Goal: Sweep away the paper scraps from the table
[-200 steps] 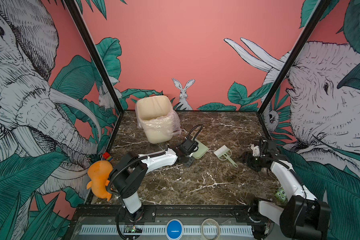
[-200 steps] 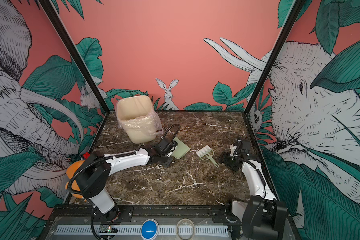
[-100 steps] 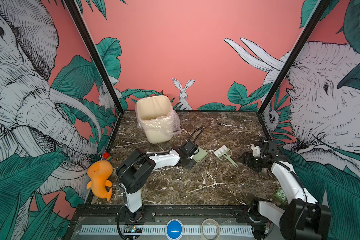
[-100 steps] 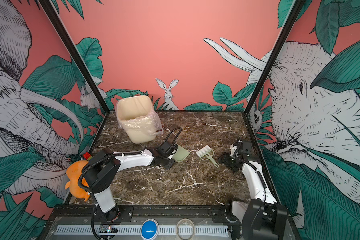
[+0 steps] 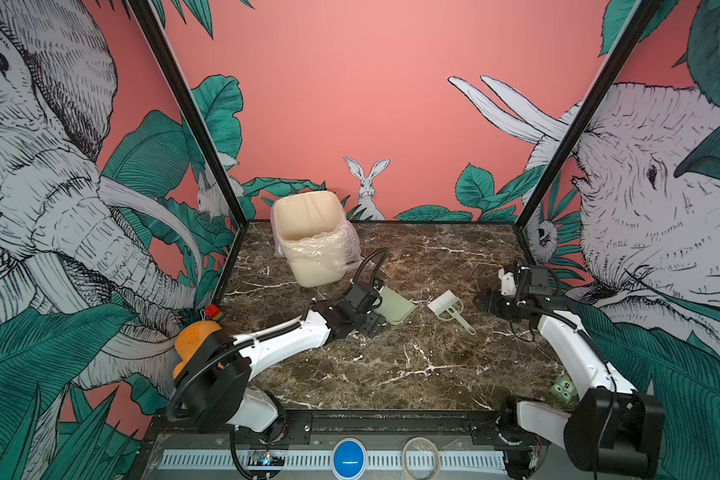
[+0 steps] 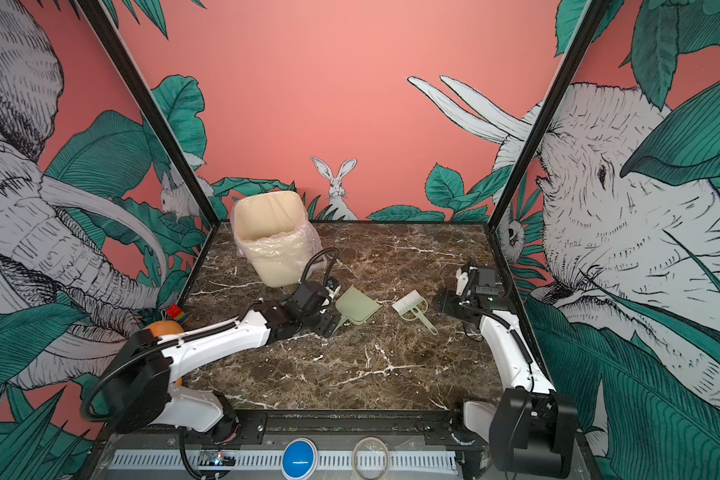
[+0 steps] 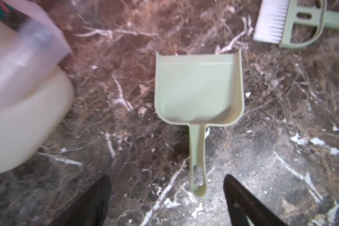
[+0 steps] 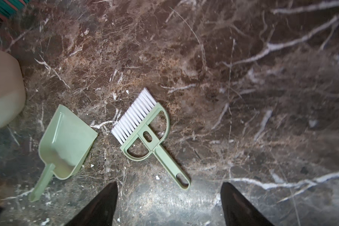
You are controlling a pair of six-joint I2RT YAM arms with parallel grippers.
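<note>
The empty dustpan [image 7: 198,88] and the brush [image 8: 145,135] lie flat on the desk [image 5: 391,374]. The left end effector [image 7: 166,176] and right end effector [image 8: 168,183] gape wide, holding nothing. No coloured paper scraps show, only tiny white flecks [image 8: 157,177]. Best to back straight off, clear of both handles.

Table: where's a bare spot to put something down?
The near half of the table, in front of the dustpan and brush, is bare. So is the far right corner, behind the brush. The middle strip is crowded: bin, dustpan, brush, left end effector and right end effector, both open.
</note>
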